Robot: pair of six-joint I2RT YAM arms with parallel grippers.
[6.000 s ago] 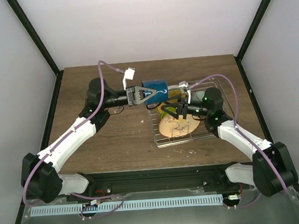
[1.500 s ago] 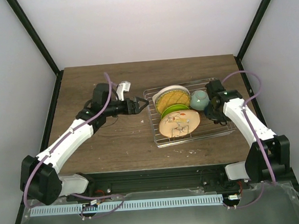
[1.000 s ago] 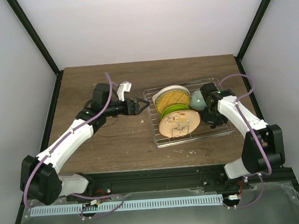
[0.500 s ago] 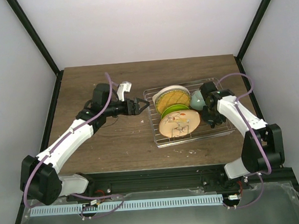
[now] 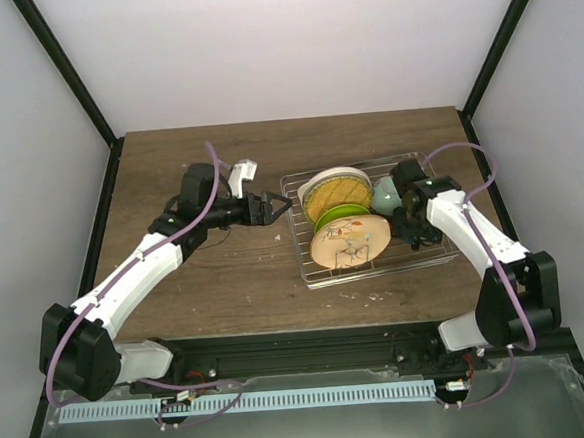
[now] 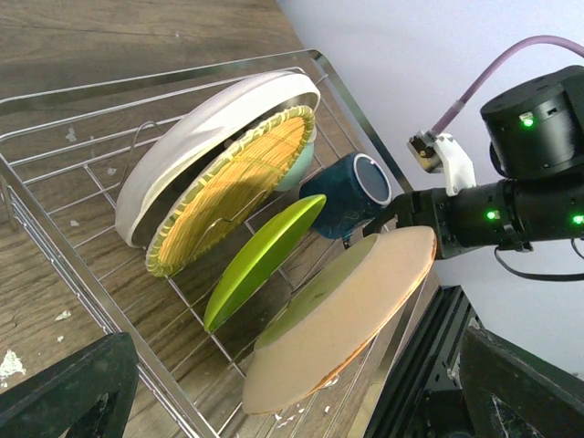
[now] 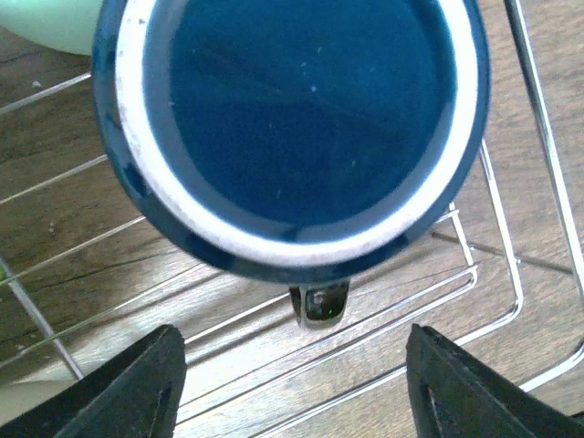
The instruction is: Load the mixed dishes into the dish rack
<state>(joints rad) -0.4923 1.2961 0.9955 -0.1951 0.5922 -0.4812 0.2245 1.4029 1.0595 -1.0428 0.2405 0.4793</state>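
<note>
**Rack layout, right of centre**

You have the dish rack (image 5: 297,241) on the right half of the table (image 5: 216,284). Four plates (image 5: 349,240) stand in a row, front to back, in its left part. The mug (image 6: 347,193) sits just right of them, with the bowl (image 5: 385,196) behind it.

You get bright, even light with soft shadows; only the near fingers (image 6: 64,392) look dark and blurred.

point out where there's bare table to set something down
Bare wood: the far strip of the table behind the rack and both arms, and the near strip between the rack and the arm bases. Crowded: the rack, with four plates standing in its left half, the bowl and mug in its right, and the right gripper open by the mug.
</note>
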